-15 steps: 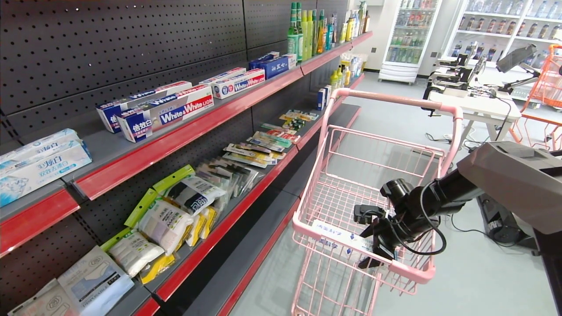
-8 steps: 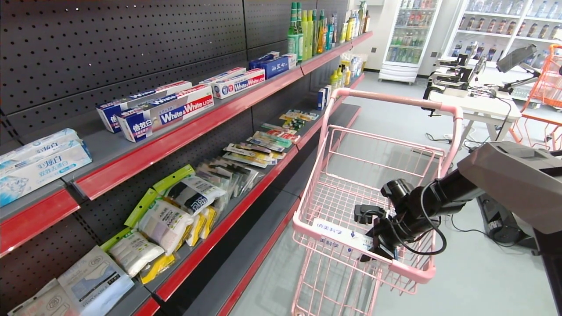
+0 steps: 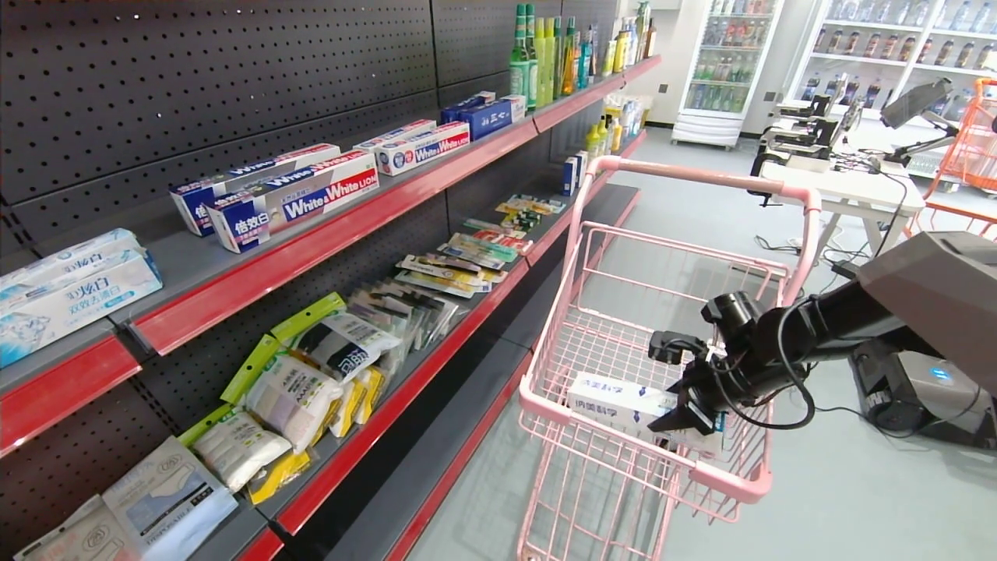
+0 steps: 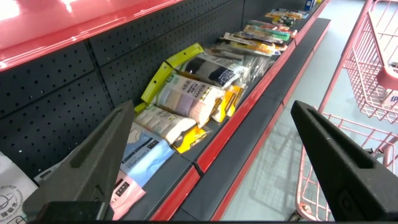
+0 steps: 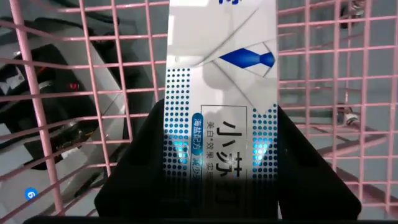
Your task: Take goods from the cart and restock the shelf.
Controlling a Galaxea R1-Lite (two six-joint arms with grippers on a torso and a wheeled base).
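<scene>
A white box with blue print (image 3: 615, 401) hangs inside the pink cart (image 3: 685, 173), just above the basket's near rim. My right gripper (image 3: 689, 413) is shut around the middle of it. In the right wrist view the box (image 5: 221, 93) sits between the two dark fingers (image 5: 134, 174), with my right gripper (image 5: 221, 171) over the cart's pink wire mesh. My left gripper (image 4: 211, 109) is open and holds nothing; it faces the lower shelf of soft pouches (image 4: 186, 99). The shelf (image 3: 343, 226) runs along the left.
Toothpaste boxes (image 3: 296, 191) lie on the upper red-edged shelf, with bare grey shelf between the groups. Pouches (image 3: 311, 382) and flat packets (image 3: 444, 273) fill the middle shelf. Bottles (image 3: 545, 54) stand farther along. A white desk (image 3: 849, 187) and drink coolers stand behind the cart.
My right gripper has risen and shifted right with the box, which now rides higher in the cart. The shelf and cart have not moved.
</scene>
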